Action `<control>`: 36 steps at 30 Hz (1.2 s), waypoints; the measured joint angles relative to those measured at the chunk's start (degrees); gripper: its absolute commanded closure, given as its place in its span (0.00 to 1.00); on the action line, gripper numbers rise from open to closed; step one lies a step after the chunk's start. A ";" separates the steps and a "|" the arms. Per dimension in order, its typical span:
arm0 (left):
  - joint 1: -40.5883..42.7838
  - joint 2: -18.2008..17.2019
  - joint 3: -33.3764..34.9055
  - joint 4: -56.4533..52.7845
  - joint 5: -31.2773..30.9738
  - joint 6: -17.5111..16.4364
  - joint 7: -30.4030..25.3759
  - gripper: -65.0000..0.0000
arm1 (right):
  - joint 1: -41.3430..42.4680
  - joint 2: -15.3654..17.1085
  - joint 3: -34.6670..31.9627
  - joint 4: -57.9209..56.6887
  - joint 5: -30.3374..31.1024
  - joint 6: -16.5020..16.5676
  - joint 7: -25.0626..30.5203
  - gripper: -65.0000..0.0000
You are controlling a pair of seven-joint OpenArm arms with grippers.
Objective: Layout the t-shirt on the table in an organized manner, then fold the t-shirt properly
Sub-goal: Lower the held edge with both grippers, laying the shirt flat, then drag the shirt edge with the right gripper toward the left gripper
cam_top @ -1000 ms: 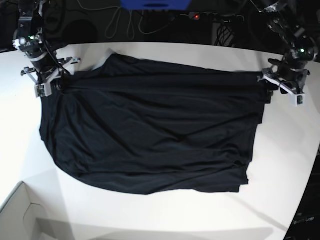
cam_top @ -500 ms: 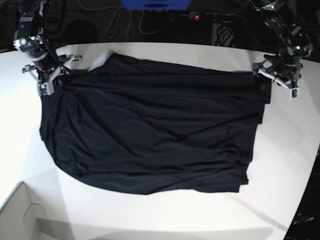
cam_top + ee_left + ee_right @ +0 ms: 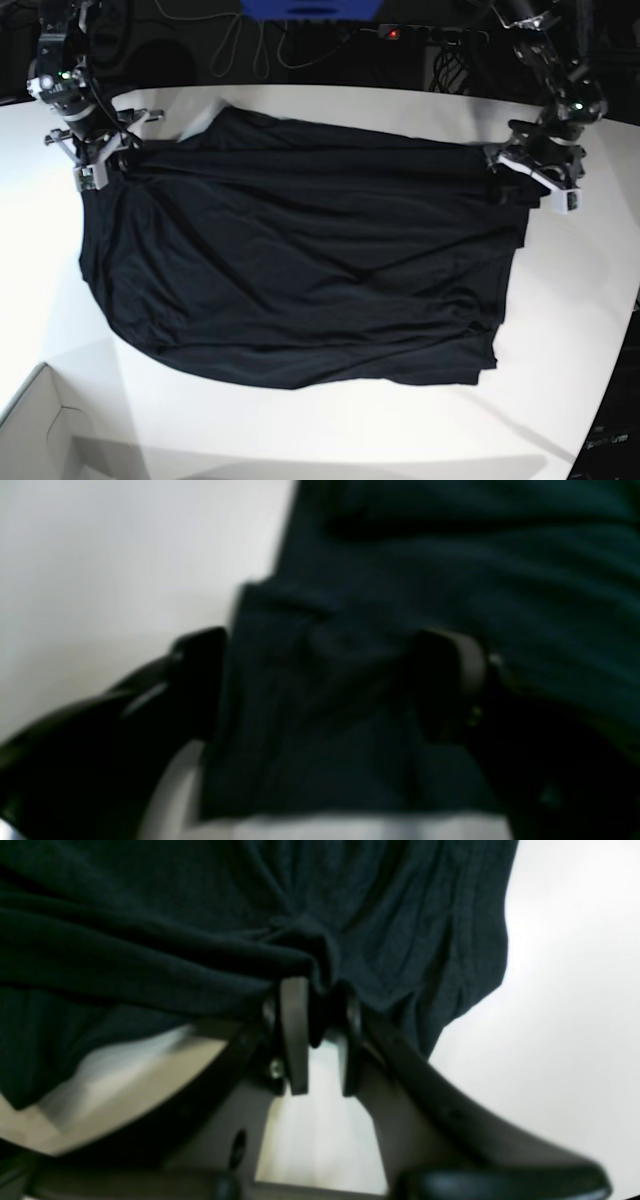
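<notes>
The black t-shirt lies spread and wrinkled across the white table, its far edge stretched between both arms. My left gripper is at the shirt's far right corner. In the left wrist view its jaws stand wide apart, with a flat piece of the t-shirt lying between them. My right gripper is at the far left corner. In its wrist view the gripper has a narrow gap with white table showing through, and a gathered fold of the t-shirt rests at the tips.
A pale cardboard box corner sits at the front left. A blue object and cables lie beyond the table's far edge. The table's curved edge runs down the right side.
My left gripper has shifted toward the view's left, onto the shirt's far right corner, with its jaws wider. The right gripper has stayed in place. The shirt lies almost as before.
</notes>
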 measured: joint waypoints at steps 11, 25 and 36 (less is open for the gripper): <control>0.17 0.02 0.57 -4.42 -2.56 -0.52 -4.94 1.00 | -2.16 -0.59 -0.11 5.73 0.04 0.02 -0.24 0.57; 3.32 -0.11 -4.70 3.63 1.01 -0.72 2.51 1.00 | -7.17 -4.15 -10.91 9.79 -0.02 -0.02 -0.42 0.51; 4.31 -0.74 -5.20 3.67 0.96 -0.50 2.01 1.00 | -7.21 -4.24 -19.43 8.87 -0.22 -0.15 -0.50 0.50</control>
